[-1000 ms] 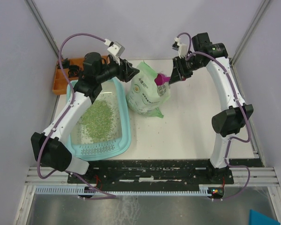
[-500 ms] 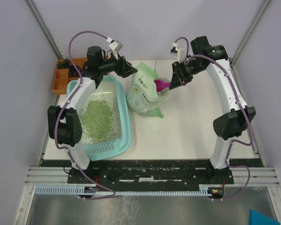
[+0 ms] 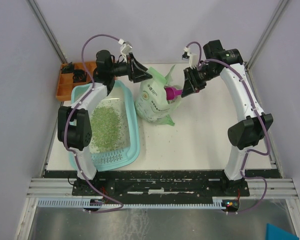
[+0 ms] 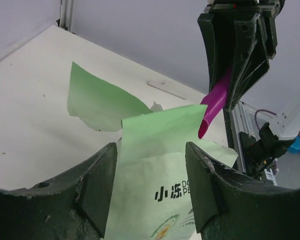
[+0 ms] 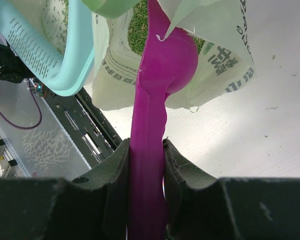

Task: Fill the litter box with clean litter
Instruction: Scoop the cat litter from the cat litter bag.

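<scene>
Top external view, starting nearest me: the litter box (image 3: 134, 147) sits at the near left of the bench (image 3: 200, 145), grate end toward me. Clean litter (image 3: 106, 127) is spread thinly over the middle of its floor, with bare plastic showing round the edges. I judge the filling partly done, with more scoops needed. Just right of the box stands the pale green bag (image 3: 151, 102), mouth open. My right fingers (image 3: 188, 88) are clamped on the handle of the magenta scoop (image 3: 171, 93), whose bowl sits in the bag's mouth, pellets visible inside. Farther back, my left fingers (image 3: 141, 75) are spread and hold nothing, with the bag's upper flap just ahead of them. An orange tray (image 3: 65, 87) lies at the far left.
</scene>
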Controlling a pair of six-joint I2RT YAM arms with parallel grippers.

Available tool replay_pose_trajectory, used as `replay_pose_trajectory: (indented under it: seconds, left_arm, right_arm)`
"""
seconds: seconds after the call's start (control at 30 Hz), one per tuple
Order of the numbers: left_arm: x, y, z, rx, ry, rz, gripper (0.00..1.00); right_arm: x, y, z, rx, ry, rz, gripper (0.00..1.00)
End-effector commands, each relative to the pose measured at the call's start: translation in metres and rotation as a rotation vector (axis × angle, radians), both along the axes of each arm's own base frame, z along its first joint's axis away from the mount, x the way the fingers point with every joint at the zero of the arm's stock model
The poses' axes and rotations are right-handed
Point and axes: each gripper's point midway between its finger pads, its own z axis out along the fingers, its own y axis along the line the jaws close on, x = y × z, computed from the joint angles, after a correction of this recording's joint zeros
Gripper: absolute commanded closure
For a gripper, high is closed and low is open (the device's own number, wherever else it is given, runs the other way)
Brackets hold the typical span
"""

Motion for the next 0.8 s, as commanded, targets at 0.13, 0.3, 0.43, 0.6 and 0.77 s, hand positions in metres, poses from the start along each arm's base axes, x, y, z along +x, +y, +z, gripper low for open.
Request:
replay_pose_trajectory:
  seconds: [0.13,0.3,0.43,0.6,0.77]
  left_arm:
    - [-0.008,0.000,-0.022,0.038,0.052,-0.048,0.52]
    - [-0.004,0.004,-0.019,0.085,0.019,-0.002,0.89]
    - [-0.009,0.009,-0.005,0.107,-0.022,0.033,0.96]
    - [-0.017,0.013,0.002,0.142,-0.055,0.067,0.97]
    - [-0.022,0.011,0.001,0.157,-0.057,0.074,0.97]
  right_arm:
    - [0.008,0.005,0.009,0.011,-0.029,-0.004,0.98]
    - [0.007,0.005,0.001,-0.006,0.019,-0.018,0.97]
    - [0.013,0.008,-0.004,-0.010,0.015,-0.041,0.97]
    - [0.032,0.018,0.008,0.046,-0.033,-0.088,0.98]
    - [0.046,0.021,0.018,0.064,-0.088,-0.112,0.98]
